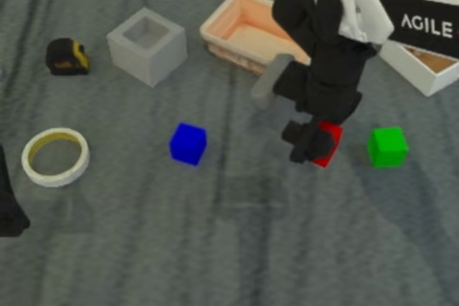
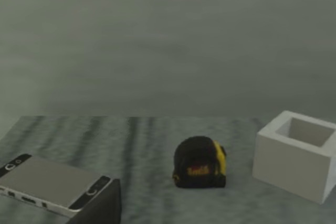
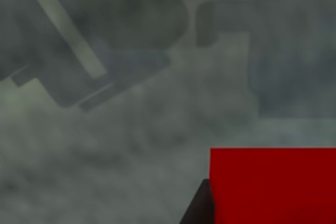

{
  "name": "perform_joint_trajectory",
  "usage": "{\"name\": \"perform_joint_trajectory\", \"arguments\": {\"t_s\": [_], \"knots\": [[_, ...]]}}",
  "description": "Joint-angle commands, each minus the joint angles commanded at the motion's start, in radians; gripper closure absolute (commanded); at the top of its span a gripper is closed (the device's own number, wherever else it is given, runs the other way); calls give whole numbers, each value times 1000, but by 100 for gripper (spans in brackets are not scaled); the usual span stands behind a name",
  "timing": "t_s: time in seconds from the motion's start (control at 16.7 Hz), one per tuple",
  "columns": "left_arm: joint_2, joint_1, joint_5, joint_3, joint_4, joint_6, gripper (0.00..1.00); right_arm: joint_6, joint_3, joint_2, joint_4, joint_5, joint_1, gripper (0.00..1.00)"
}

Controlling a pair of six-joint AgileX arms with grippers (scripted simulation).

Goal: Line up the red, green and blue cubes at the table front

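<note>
**Grey worktop, red cube under the right arm**

Grey marbled worktop (image 1: 215, 249) lies bare toward six o'clock. The right gripper (image 1: 310, 141) stands over the red cube (image 1: 330, 142), fingers either side of it; whether they clamp it I cannot tell. Green cube (image 1: 388, 146) at three o'clock of it, blue cube (image 1: 188, 142) at nine. The left arm is parked at the left edge.

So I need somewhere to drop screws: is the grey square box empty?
Cannot tell fully: the grey box sits upright and open-topped, nothing visible inside, but its floor is partly hidden.
</note>
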Motion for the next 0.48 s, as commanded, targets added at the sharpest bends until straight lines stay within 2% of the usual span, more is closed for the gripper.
{"name": "perform_joint_trajectory", "arguments": {"t_s": [0.18, 0.48], "knots": [[0, 0, 0, 0, 0, 0, 0, -13, 55, 28, -29, 0, 67, 100], [0, 0, 0, 0, 0, 0, 0, -43, 229, 111, -124, 1, 280, 100]]}}
